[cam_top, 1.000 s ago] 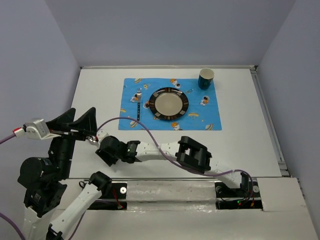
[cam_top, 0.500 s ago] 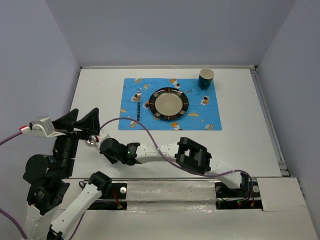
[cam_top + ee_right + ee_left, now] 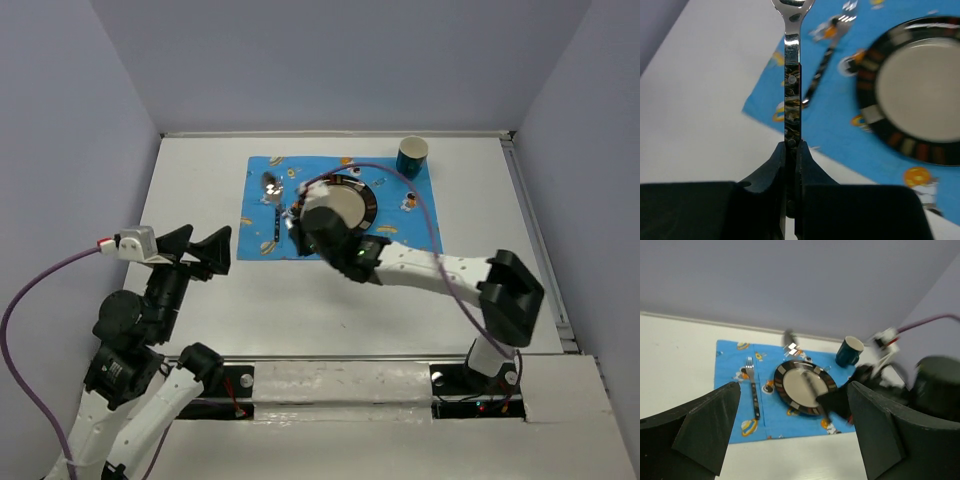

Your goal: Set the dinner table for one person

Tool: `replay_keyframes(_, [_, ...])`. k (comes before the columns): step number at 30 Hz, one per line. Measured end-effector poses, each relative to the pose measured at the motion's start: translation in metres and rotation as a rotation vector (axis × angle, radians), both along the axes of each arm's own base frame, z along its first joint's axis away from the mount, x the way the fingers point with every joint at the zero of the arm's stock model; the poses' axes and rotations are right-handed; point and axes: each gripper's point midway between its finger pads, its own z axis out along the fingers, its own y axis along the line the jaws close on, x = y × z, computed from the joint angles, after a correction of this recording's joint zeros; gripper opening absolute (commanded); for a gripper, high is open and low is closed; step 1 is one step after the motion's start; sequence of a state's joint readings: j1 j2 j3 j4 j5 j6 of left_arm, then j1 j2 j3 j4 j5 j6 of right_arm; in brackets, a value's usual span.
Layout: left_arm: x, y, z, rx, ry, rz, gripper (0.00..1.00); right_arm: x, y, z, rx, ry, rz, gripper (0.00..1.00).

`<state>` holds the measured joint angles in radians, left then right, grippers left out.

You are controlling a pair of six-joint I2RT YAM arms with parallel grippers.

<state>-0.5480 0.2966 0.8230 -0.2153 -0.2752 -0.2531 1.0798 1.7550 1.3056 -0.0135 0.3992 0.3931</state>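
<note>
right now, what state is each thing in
blue mat: spread flat on the table
plate: flat on the mat, empty
fork: lying flat on the mat, left of the plate
cup: upright, at the mat's far right corner
spoon: held by its handle, not yet laid down
right pincer: shut on the spoon
left pincer: open, empty

Right gripper [image 3: 292,226] was open down beside the left gripper [image 3: 205,250]. It has since clamped the spoon [image 3: 792,75] by the handle and swung out over the blue mat [image 3: 410,235]. Spoon bowl now ahead of its fingertips. In the wrist view, fork [image 3: 826,59] just right, plate [image 3: 920,90] further right. Left gripper has drifted slightly right.
</note>
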Motion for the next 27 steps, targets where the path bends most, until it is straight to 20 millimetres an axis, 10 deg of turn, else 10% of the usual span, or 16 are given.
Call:
replay_keyframes(5, [0.01,-0.014,-0.042,0.025,0.075,-0.036,0.99,0.065,-0.136,0.028,0.08,-0.048,-0.32,0.0])
replay_keyframes(11, [0.014,-0.023,-0.065,0.04,0.118,-0.064,0.99,0.097,-0.239,-0.026,-0.008,0.032,-0.547,0.0])
replay_keyframes(18, [0.014,-0.024,-0.06,0.03,0.096,-0.074,0.99,0.114,-0.289,-0.052,-0.048,0.094,-0.645,0.0])
replay_keyframes(27, [0.016,-0.023,-0.058,0.028,0.089,-0.07,0.99,0.12,-0.292,-0.111,-0.16,0.201,-0.579,0.0])
